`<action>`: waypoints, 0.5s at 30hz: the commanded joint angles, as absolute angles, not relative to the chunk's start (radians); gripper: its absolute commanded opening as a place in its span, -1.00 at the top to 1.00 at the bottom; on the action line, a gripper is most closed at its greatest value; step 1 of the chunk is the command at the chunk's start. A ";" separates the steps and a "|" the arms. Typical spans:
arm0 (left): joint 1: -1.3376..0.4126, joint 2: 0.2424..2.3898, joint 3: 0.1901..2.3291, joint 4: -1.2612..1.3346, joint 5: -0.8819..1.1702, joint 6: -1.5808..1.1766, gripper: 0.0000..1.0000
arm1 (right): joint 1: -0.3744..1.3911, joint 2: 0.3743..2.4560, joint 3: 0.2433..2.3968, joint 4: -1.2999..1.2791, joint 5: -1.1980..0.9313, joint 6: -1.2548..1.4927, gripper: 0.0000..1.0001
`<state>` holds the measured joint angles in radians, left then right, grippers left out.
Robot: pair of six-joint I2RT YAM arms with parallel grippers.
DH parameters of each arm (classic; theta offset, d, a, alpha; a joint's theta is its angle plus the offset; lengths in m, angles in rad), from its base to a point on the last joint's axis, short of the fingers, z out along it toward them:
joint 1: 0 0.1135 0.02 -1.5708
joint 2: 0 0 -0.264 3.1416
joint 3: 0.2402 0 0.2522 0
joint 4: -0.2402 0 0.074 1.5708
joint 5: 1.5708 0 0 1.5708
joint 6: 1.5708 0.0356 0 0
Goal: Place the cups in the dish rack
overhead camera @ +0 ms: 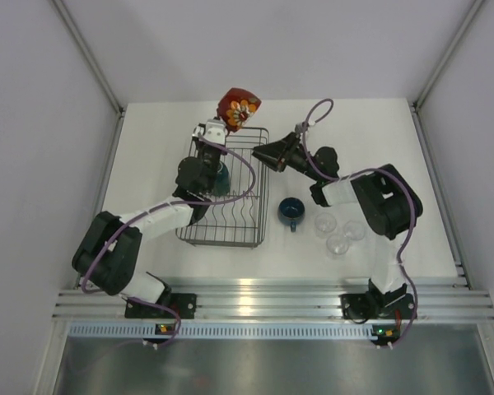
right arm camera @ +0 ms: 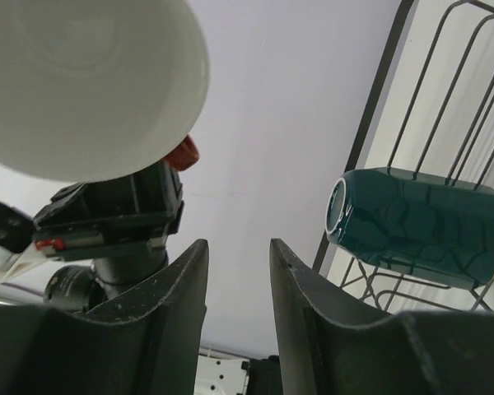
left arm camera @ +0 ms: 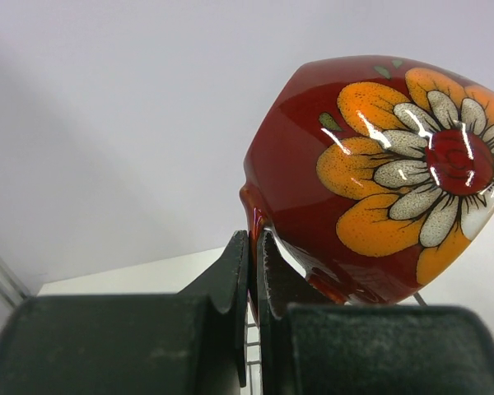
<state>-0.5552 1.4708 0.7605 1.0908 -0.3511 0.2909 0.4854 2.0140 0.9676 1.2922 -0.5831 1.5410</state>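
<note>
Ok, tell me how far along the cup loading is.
Done: the teal mug stands upside down in the dish rack. In hand: the left end effector is shut on the red flower cup, held over the rack's far end. Left: the dark-blue cup and three clear glasses sit on the table right of the rack. The right end effector is open and empty.

Materials: red patterned cup [left arm camera: 370, 189], glossy glazed ceramic with sharp highlights, smooth white inside; teal mug [right arm camera: 420, 226], glossy glaze crossed by dark crackle lines; dish rack [overhead camera: 218, 240], thin dark metal wire; clear glasses [overhead camera: 337, 244], transparent glass; desk [overhead camera: 379, 140], matt white; right hand [right arm camera: 237, 251], matt black plastic fingers [right arm camera: 313, 304], scuffed and grainy along the edges.
</note>
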 commanded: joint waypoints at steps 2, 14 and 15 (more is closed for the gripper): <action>-0.548 1.468 0.845 1.221 -0.368 0.334 1.00 | 0.427 1.898 0.896 1.713 -0.603 1.491 0.27; -0.572 1.578 0.960 1.080 -0.462 0.572 1.00 | 0.236 1.710 0.651 1.712 -0.640 1.444 0.27; -0.578 1.588 0.966 1.077 -0.488 0.586 1.00 | 0.207 1.689 0.628 1.712 -0.640 1.443 0.27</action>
<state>-0.5613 1.5909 0.8898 0.9661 -0.4320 0.5022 0.2569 1.7676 0.6590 1.2907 -0.6189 1.4799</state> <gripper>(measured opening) 0.044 0.364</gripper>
